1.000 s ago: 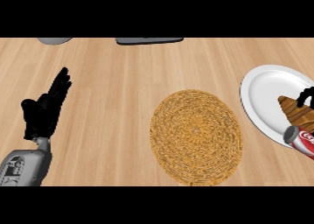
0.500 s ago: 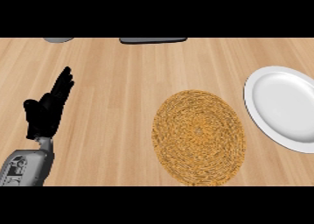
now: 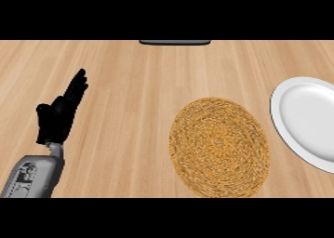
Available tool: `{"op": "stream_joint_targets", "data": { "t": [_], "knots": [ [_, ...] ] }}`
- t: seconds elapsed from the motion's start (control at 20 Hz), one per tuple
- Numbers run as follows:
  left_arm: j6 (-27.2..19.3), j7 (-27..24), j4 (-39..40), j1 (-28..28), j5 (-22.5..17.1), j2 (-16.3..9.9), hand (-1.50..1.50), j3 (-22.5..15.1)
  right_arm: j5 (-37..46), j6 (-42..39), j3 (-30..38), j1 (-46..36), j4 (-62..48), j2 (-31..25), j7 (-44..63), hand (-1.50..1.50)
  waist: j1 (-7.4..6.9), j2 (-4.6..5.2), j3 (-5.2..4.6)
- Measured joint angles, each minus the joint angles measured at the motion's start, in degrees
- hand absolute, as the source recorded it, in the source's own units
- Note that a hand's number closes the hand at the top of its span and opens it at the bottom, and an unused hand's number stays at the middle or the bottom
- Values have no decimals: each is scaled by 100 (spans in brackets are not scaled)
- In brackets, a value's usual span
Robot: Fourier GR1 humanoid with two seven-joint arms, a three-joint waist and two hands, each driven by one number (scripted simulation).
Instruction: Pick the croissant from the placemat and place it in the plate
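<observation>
A: Croissant? Out of sight; the mat [image 3: 219, 147] at the counter's near edge and the plate [image 3: 312, 122] at its right edge show none.

B: Left hand [image 3: 59, 114] rests wide open, holding nothing; right hand unseen.

A: Risk: with the croissant hidden, nobody can confirm it's plated.

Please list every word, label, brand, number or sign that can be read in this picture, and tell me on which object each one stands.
There is no readable text in the head view.
Woven placemat: no writing.
White plate: no writing.
Dark object at the counter's far edge: no legible marking.
Left hand and its grey forearm: no legible marking.
</observation>
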State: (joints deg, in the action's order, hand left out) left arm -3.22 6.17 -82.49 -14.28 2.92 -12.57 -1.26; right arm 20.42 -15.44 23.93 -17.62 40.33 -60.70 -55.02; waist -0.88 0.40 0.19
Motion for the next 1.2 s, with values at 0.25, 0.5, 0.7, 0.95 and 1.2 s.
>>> {"op": "stream_joint_targets", "data": {
  "t": [0.25, 0.5, 0.7, 0.95, 1.2],
  "knots": [
    [89, 47, 52, -117, -35, -24, 0, 44, 106, -44, -504, -415, -151, 285, 56, 150, -49, -1, -8],
    [81, 90, 80, -156, 12, 43, 0, 25, 310, -27, -1033, -878, -43, 780, 339, 150, -27, -14, -14],
    [55, 65, 108, -142, 75, 47, 0, 57, 810, 495, -1503, -953, 246, 1258, 630, 150, 1, -24, -18],
    [-38, 64, 178, -226, 193, 164, 0, 19, 1306, 806, -1893, -1159, -33, 1812, 1090, -150, 5, -19, -18],
    [37, 86, 155, -219, 149, 140, 0, 109, 1446, 732, -1965, -1389, -742, 2212, 1172, -150, -7, -14, -18]
  ]
}}
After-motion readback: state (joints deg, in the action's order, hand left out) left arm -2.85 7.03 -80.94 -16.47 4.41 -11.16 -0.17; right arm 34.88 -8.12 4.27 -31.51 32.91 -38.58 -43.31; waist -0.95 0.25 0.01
